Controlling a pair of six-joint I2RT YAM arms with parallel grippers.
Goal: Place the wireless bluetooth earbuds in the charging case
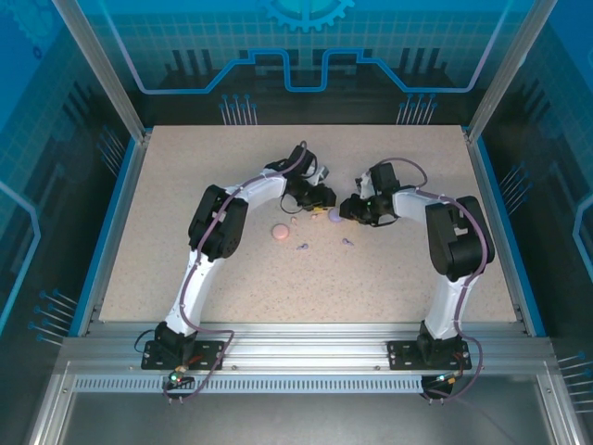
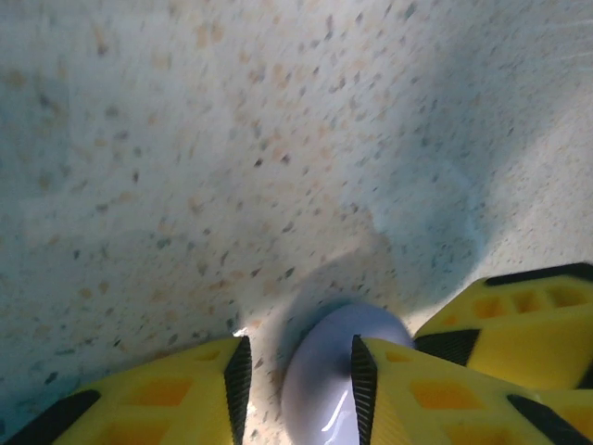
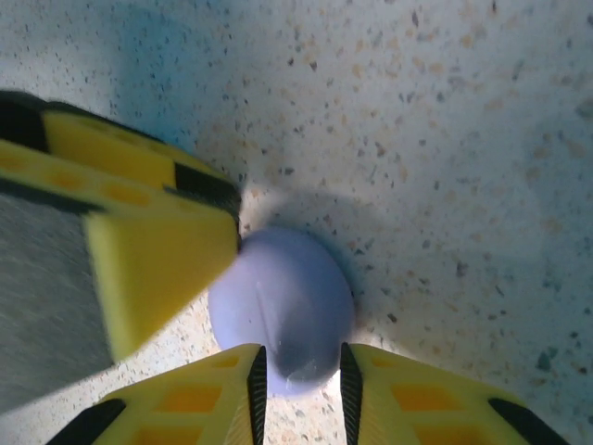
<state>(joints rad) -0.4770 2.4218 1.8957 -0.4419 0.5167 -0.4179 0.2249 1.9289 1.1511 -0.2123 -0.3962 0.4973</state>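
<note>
Nearest the arm bases, on the speckled table (image 1: 185,278), one purple earbud (image 1: 302,246) lying loose toward the left arm's side and a second purple earbud (image 1: 347,242) well apart from it toward the right arm's side, both flat on the surface and outside any case. Just beyond the first, a round pink case (image 1: 278,232) sitting alone, touched by neither tool. Farther out, at mid-table, a round lilac case (image 1: 334,215) lying between the two tools, approached from opposite sides. Right gripper (image 3: 303,371) narrow, both yellow pads over the near edge of that lilac shell, not yet holding it. Left gripper (image 2: 296,375) narrow too, one finger reaching over the same shell, a thin strip of table showing at the other pad; firm hold or not, cannot tell. Seen from the right wrist, a blurred yellow finger (image 3: 157,241) of the left tool close against the shell's left flank.
</note>
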